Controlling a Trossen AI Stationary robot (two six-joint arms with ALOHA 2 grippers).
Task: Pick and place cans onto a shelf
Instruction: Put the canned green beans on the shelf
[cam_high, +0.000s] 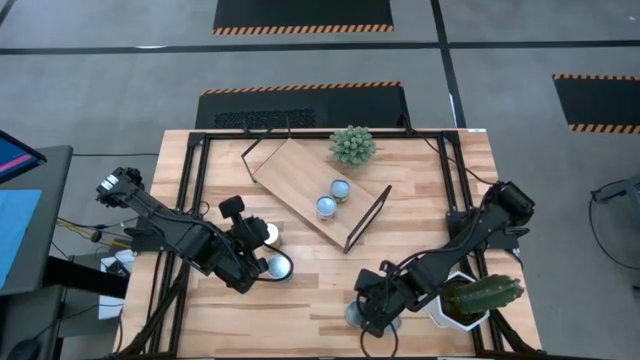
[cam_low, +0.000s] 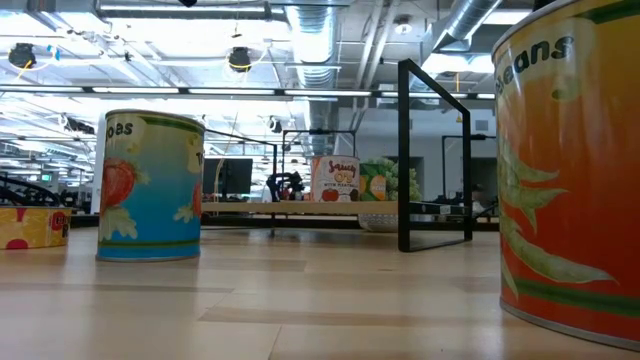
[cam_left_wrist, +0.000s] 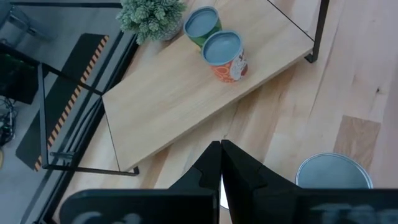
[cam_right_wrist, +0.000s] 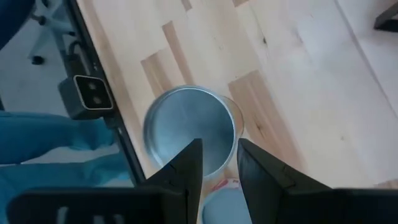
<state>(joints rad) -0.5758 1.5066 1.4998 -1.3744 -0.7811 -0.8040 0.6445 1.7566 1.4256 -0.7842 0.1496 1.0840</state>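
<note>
The shelf (cam_high: 318, 195), a light board with black frame ends, lies slantwise at the table's middle. Two cans (cam_high: 340, 189) (cam_high: 326, 207) stand on it; the left wrist view shows their pale-blue tops (cam_left_wrist: 202, 25) (cam_left_wrist: 225, 55). My left gripper (cam_left_wrist: 221, 155) is shut and hovers left of the shelf, near two cans (cam_high: 268, 235) (cam_high: 279, 266) standing on the table. My right gripper (cam_right_wrist: 219, 158) is open and points down over a silvery-topped can (cam_right_wrist: 189, 130) by the near edge. A pale-blue round top (cam_right_wrist: 224, 205) shows between the bases of its fingers.
A small green plant (cam_high: 352, 145) stands behind the shelf's long back side. A white pot with a cactus (cam_high: 478, 297) sits right of my right arm. In the low view a blue can (cam_low: 150, 185), an orange can (cam_low: 570, 170) and a flat yellow can (cam_low: 30, 227) stand near the front.
</note>
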